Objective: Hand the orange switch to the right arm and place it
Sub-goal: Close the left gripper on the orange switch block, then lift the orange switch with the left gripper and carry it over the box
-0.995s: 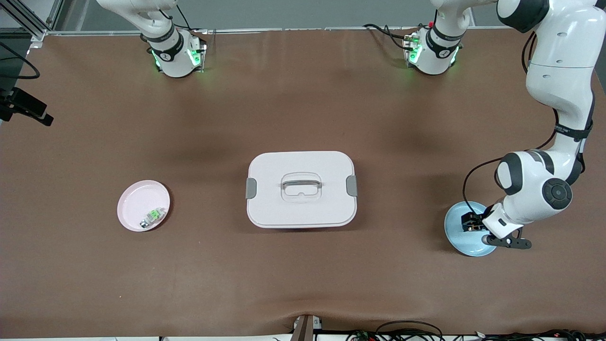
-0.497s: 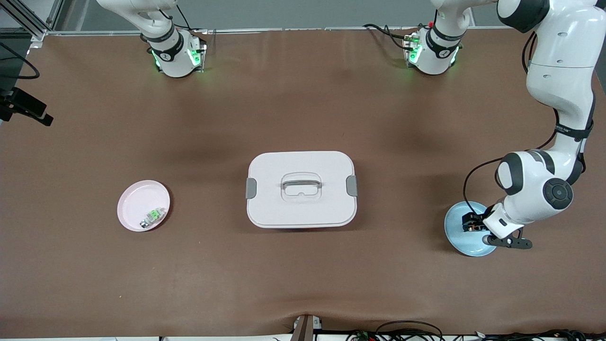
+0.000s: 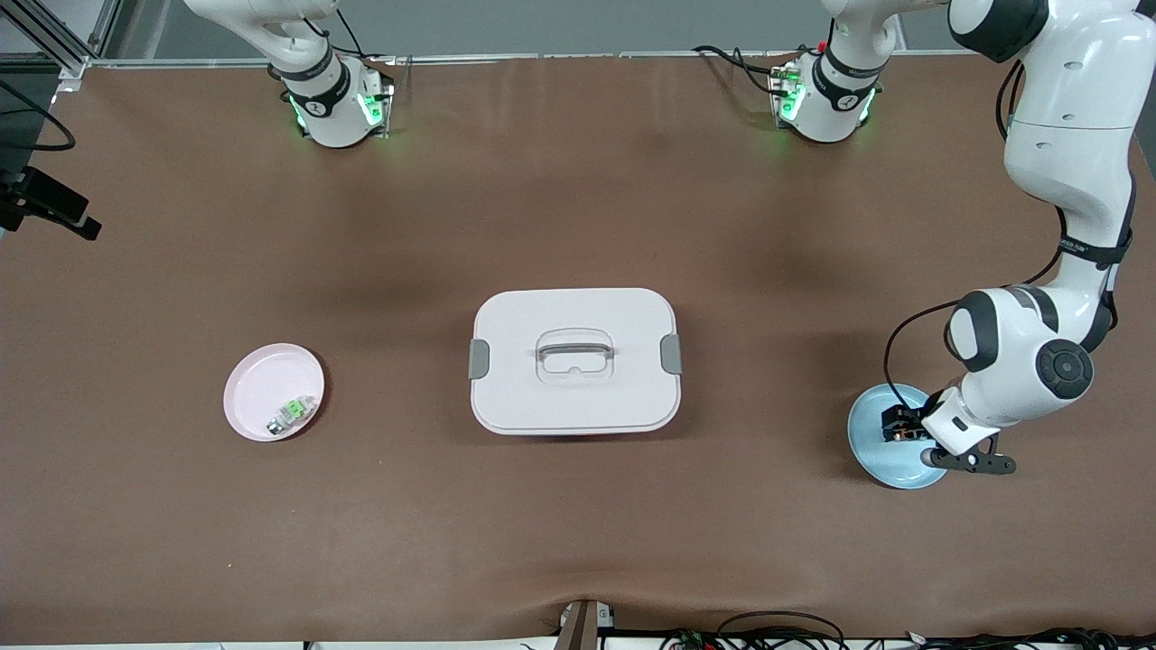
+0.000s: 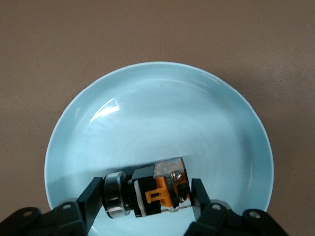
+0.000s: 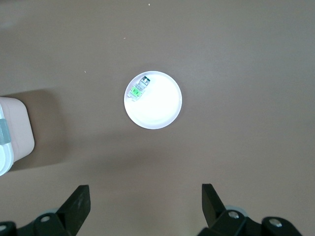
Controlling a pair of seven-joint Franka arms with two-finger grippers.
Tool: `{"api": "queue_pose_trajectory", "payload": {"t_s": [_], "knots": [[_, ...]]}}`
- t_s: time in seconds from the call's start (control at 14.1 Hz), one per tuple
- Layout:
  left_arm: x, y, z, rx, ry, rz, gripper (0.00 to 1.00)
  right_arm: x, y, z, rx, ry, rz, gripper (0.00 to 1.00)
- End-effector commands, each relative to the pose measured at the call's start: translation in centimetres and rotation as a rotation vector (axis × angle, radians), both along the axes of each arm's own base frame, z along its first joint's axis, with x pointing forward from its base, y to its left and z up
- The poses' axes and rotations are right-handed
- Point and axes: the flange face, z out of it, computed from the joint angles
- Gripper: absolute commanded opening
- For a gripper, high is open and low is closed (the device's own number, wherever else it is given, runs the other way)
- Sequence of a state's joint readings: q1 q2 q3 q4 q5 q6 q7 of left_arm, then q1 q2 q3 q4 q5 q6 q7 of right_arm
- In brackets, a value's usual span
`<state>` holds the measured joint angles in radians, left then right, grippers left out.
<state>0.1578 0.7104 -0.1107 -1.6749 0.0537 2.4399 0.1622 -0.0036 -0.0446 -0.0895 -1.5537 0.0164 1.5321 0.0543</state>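
Mid-table, a lidded white box (image 3: 574,360) with grey clasps and a handle, between a pink dish (image 3: 262,388) toward the right arm's end and a light blue plate (image 4: 147,103) toward the left arm's end. In the pink dish, a small clear-and-green part (image 5: 138,89); in the blue plate, the orange switch (image 4: 153,193), pinched end to end by the left gripper (image 4: 142,201). High over the table near the pink dish, the right gripper (image 5: 145,201) spread wide, holding nothing.

High front view, two downward wrist views
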Motion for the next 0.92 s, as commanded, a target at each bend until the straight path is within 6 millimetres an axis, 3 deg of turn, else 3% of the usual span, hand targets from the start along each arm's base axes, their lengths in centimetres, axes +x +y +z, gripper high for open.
{"api": "queue_pose_trajectory", "payload": {"t_s": [0.0, 0.28, 0.5, 0.85], "knots": [[-0.2, 0.2, -0.6, -0.01, 0.008, 0.008, 0.3, -0.2, -0.2, 0.3, 0.005, -0.002, -0.015, 1.0], [-0.2, -0.1, -0.1, -0.015, 0.017, 0.006, 0.0, -0.2, -0.2, 0.3, 0.005, -0.002, -0.015, 1.0], [-0.2, -0.7, 1.8, -0.019, 0.034, 0.004, 0.0, -0.2, -0.2, 0.3, 0.005, -0.002, -0.015, 1.0], [-0.8, -2.2, 8.9, -0.022, 0.078, -0.007, 0.0, -0.2, -0.2, 0.3, 0.005, -0.003, -0.015, 1.0]]}}
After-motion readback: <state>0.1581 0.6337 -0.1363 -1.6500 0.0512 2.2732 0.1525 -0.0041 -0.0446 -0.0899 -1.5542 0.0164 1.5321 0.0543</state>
